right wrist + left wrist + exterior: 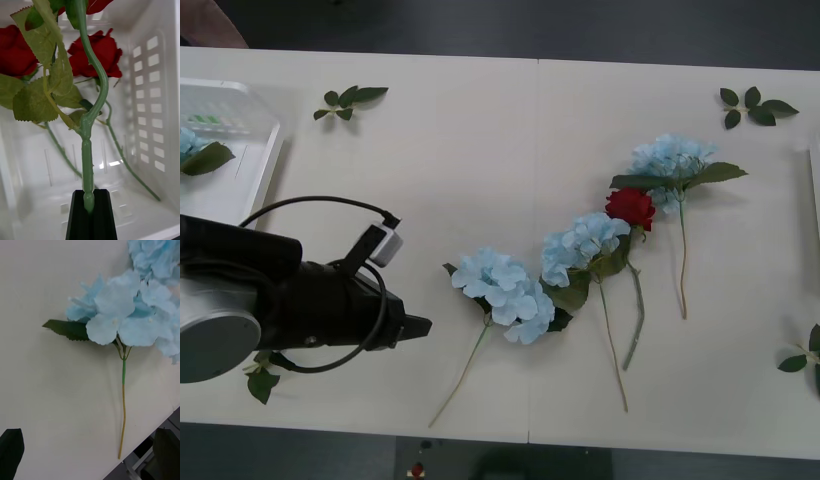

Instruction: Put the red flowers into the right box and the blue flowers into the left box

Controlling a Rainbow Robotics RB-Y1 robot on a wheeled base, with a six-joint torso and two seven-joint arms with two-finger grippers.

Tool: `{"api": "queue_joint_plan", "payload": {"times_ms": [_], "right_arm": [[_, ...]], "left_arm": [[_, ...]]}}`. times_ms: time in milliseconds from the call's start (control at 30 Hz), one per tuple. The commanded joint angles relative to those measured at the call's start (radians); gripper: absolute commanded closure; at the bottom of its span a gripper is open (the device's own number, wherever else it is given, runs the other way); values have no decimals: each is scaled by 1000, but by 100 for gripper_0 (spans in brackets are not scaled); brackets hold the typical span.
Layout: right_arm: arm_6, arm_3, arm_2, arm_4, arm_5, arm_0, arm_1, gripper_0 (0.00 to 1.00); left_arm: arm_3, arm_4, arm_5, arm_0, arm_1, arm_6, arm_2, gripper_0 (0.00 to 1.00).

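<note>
Our right tool (89, 210) pinches a red rose's stiff green stem (90, 112) over the white slotted box (150, 112); our left tool (412, 327) gapes empty — pale-blue hydrangea (505, 288) at three o'clock, light; grip its stem.

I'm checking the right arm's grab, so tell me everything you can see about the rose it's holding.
The held rose is artificial, with a thick, kinked, plastic-looking green stem and serrated leaves branching off one side. The right gripper has its black fingers shut on the stem's lower end, so it stands upright over the white slotted box. Its bloom is mostly cut off. Two more roses lie inside the box.
</note>
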Motion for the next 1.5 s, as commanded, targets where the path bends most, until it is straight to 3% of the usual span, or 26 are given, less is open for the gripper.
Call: {"api": "queue_joint_plan", "payload": {"times_ms": [33,333,367,400,467,500,700,967,1267,1500], "right_arm": [[-44,41,39,38,-58,-22,-57,100],[-131,119,118,58,-124,-22,-41,100],[-131,119,119,55,-127,-19,-39,94],[-128,119,119,55,-130,-19,-37,56],[-128,117,119,52,-130,-17,-36,3],[-125,117,118,48,-130,-17,-36,0],[-93,84,119,-29,-99,-17,-33,0],[31,-108,105,-204,131,-17,-16,0],[16,-360,69,-272,329,-17,147,0],[-1,-417,116,-233,326,-22,292,0]], "left_arm": [[42,-44,-13,-81,-26,-24,-69,0],[185,-76,-19,-233,-116,-13,-237,0],[203,-78,-24,-244,-128,-12,-250,0],[229,-82,-37,-261,-142,-12,-268,0],[275,-87,-71,-287,-162,-10,-309,0],[303,-92,-103,-304,-174,-10,-339,0],[401,-98,-211,-360,-204,-9,-444,0],[405,-125,-211,-400,-211,-7,-515,0],[405,-162,-209,-446,-228,5,-567,0],[412,-208,-209,-472,-253,18,-599,23]]}}
